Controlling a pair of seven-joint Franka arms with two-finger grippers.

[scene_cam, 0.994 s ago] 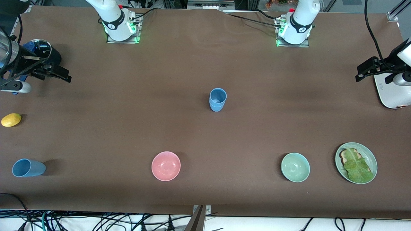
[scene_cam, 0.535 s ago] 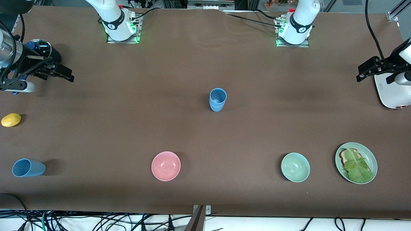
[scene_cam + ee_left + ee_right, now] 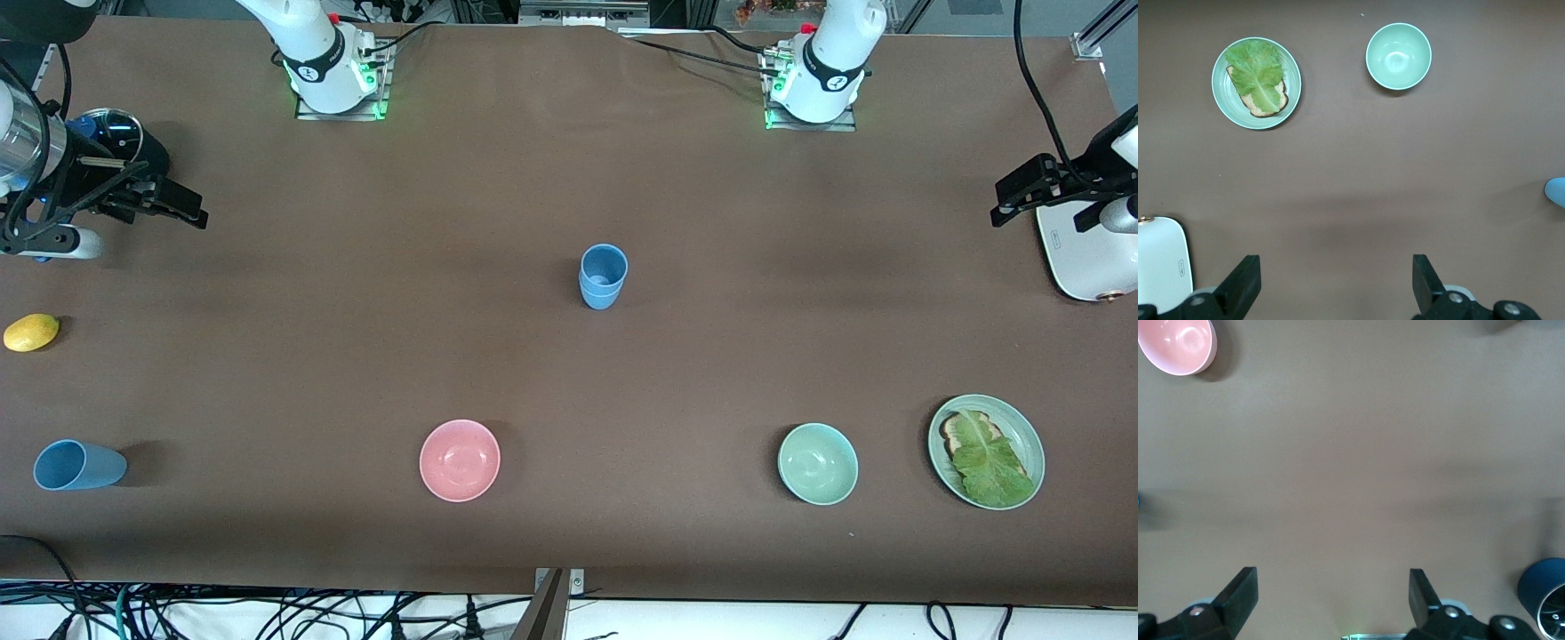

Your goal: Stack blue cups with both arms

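Table [image 3: 356, 356]: plain matte brown, no pattern. Stacked cups [image 3: 603, 276] at table centre: light blue. Lone cup [image 3: 78, 466] standing upright, toward the right arm's end from the stacked cups: same light blue. Pink bowl [image 3: 460, 460] and pale-green bowl [image 3: 817, 463], both nearer the front camera than the stacked cups, unpatterned. Pale-green plate [image 3: 1031, 444] with green leaf [image 3: 991, 464]. Lemon [image 3: 31, 332]: yellow. Saucepan [image 3: 124, 147]: dark navy. Both grippers black: left gripper [image 3: 1337, 283], right gripper [image 3: 1333, 597].
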